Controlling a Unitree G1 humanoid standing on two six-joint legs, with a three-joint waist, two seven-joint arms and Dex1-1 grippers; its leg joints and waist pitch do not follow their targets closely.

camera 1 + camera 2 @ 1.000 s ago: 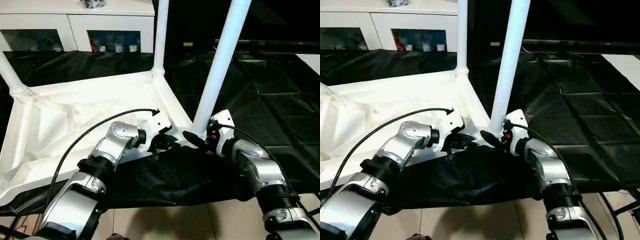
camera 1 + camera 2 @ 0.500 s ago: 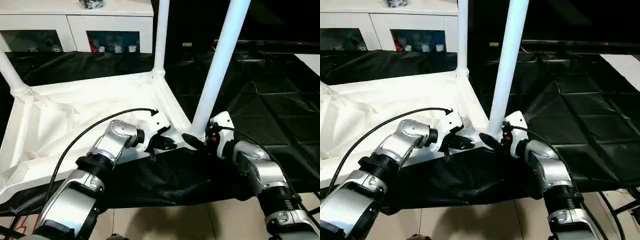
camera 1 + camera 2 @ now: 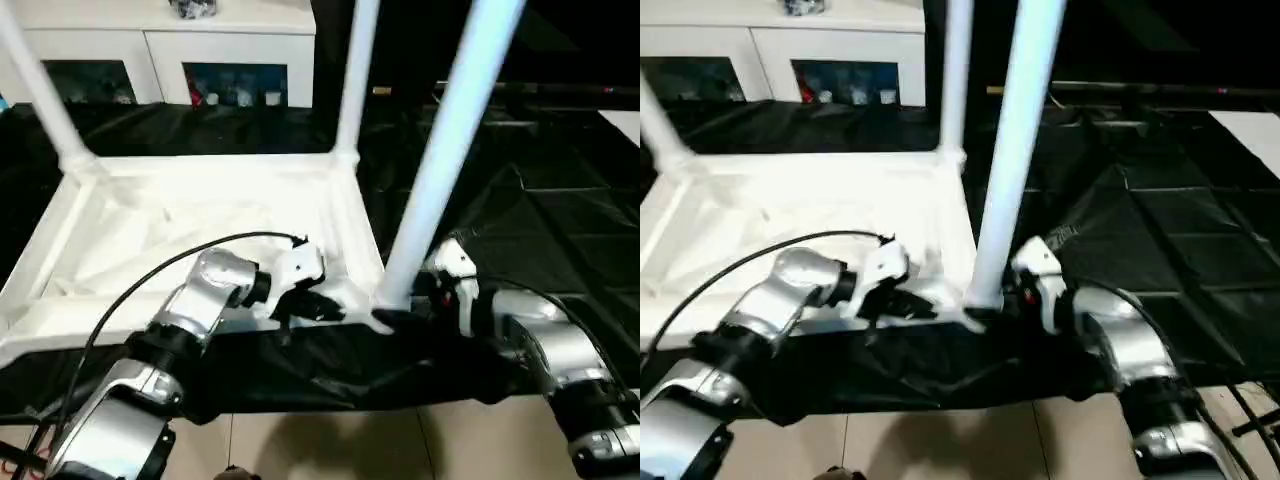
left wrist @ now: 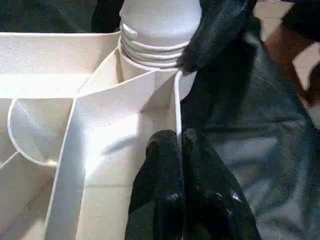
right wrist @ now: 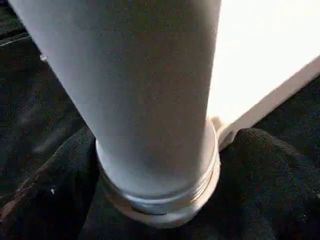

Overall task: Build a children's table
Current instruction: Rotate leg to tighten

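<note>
— While the tabletop (image 3: 200, 220) lies ribs-up across the left and centre of the head view on the black sheet (image 3: 560, 200), what is different from a moment ago?

— It sits squarer in the frame; its far edge now runs almost level, and the far-left leg (image 3: 45, 85) stands well inside the upper left; the tabletop itself has been turned, and the near corner does look swung round a little.

— And the legs?

— Three are up in their sockets; the near leg (image 3: 440, 160) rises through the centre right, another (image 3: 355, 80) stands at the far corner, top centre.

— Is the near one seated?

— Its threaded collar (image 4: 155, 47) shows ridges above the socket at the top of the left wrist view; I judge it not fully home, so this step is not finished.

— The grippers?

— The left gripper (image 4: 180, 145) is pinched together on the tabletop's thin rim, lower centre there, steadying it; the right gripper (image 3: 400, 318) is at the near leg's foot, one black finger (image 4: 220, 30) against the collar; whether it clamps, I cannot tell.

— The smallest thing?

— The black cable (image 3: 170, 262) looping over the left forearm, lower left.
</note>
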